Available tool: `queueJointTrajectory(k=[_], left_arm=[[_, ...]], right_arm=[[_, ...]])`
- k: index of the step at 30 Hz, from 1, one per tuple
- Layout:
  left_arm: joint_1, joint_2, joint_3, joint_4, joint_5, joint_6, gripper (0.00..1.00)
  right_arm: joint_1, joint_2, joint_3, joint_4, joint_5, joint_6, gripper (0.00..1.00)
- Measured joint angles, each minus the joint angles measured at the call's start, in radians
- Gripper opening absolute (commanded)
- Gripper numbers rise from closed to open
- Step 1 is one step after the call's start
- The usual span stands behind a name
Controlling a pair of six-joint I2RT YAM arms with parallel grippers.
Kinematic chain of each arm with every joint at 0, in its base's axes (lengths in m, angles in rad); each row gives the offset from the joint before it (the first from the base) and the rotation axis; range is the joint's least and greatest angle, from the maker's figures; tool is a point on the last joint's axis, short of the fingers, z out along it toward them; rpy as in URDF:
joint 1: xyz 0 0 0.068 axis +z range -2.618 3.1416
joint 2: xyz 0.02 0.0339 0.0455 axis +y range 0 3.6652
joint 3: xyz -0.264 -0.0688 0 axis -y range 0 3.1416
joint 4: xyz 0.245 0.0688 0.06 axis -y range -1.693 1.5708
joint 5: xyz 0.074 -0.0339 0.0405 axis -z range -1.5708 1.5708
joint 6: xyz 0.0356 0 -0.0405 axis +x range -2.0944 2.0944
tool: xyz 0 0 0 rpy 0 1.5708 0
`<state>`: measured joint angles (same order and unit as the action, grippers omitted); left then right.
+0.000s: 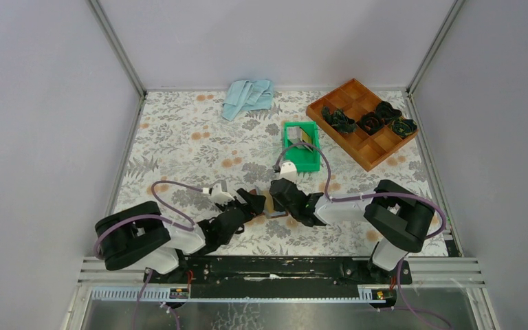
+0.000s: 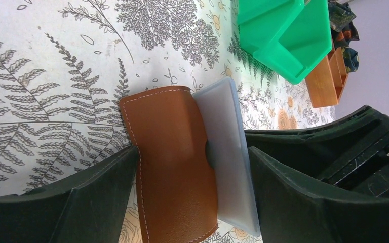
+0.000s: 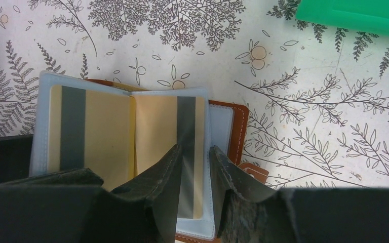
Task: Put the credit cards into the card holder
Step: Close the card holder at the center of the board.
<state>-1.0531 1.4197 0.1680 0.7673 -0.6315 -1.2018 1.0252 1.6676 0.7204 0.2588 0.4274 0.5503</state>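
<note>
Nearest the lens, the left arm (image 1: 179, 237) and the right arm (image 1: 357, 206) are seen reaching inward from the front rail over the floral-printed bench (image 1: 179, 137). An orange-brown wooden tray (image 1: 337, 137) is set at the far right corner, with dark bundles (image 1: 340, 120) kept in several of its compartments. A light blue cloth (image 1: 247, 96) is crumpled at the far edge. A green bin (image 1: 302, 167) is placed just left of the tray, and a few credit cards (image 1: 304, 137) are stood in it. The card holder (image 2: 172, 167) is laid open on the bench between the two arms, brown leather outside, clear sleeves inside. The left jaws are spread wide, with one finger (image 2: 81, 202) at each side of the holder. The right jaws are held narrowly apart over the right-hand sleeve; whether anything is pinched cannot be told. Two gold-tan cards (image 3: 91, 131), each with a dark stripe, are lodged in facing sleeves.
</note>
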Motion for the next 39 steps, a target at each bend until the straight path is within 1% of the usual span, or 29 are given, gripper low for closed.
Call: queueJointTrajectory(k=[5,13,24,31,39], left_arm=[[0.0,0.008,0.0,0.023,0.002,0.008,0.85],[0.0,-0.066,0.0,-0.018,-0.002,0.02,0.85],[0.0,-0.019,0.013,0.06,-0.002,0.031,0.85],[-0.007,-0.087,0.075,0.09,-0.014,0.061,0.85],[-0.035,-0.08,0.13,0.127,0.014,0.069,0.86]], right_arm=[[-0.002,-0.004,-0.013,0.016,0.0,0.005,0.34],[-0.002,-0.005,-0.018,0.025,0.0,0.008,0.34],[-0.003,-0.012,-0.039,0.045,0.001,0.016,0.34],[-0.006,-0.024,-0.053,0.049,0.006,0.025,0.34],[-0.006,-0.031,-0.058,0.046,0.001,0.031,0.35]])
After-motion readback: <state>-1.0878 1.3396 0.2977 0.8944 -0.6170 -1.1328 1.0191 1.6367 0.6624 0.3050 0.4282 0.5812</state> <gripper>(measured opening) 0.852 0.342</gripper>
